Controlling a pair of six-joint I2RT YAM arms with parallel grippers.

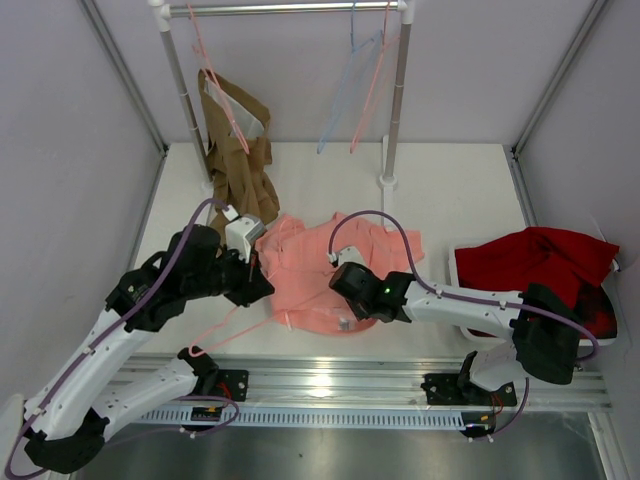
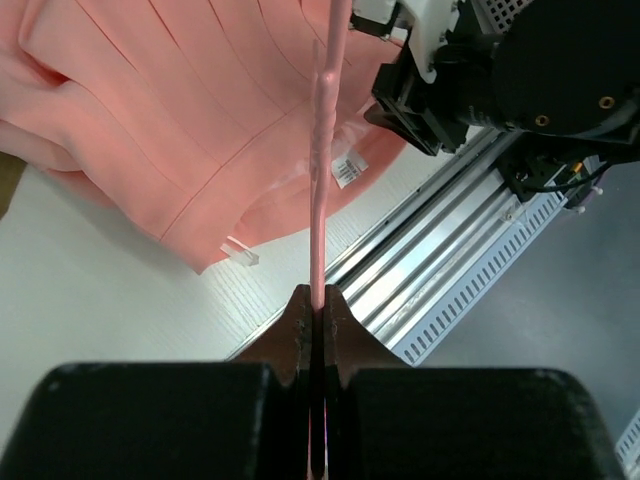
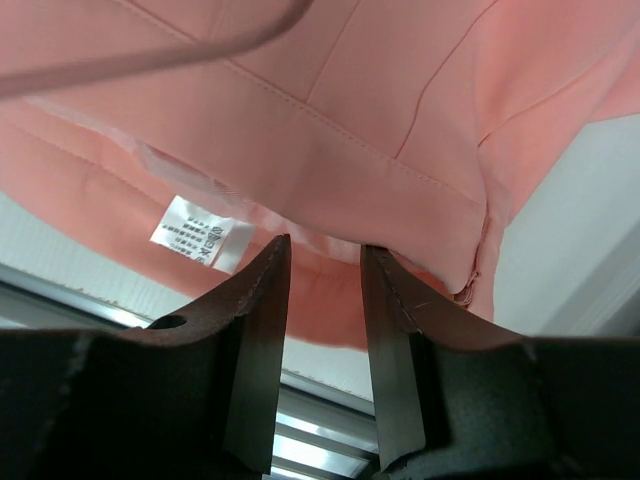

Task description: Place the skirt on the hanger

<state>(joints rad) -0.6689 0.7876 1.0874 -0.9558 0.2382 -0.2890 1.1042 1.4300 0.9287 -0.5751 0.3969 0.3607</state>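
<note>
My left tool (image 2: 318, 300) is clenched on the thin pink wire hanger (image 2: 322, 150). My right tool (image 3: 322, 262) hangs released at the waistband of the salmon-pink fabric skirt (image 1: 310, 262) lying on the white tabletop (image 1: 440, 190). Pinching both layers would shut the hanger out, and the wire might twist. I can't tell whether it's inside the waist.

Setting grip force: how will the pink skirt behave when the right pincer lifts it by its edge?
Probably floppy: the skirt lies in soft folds, so it should sag from one pinch. Likely light, since the fabric looks thin. Pushed across the table, it may bunch rather than slide whole.
</note>
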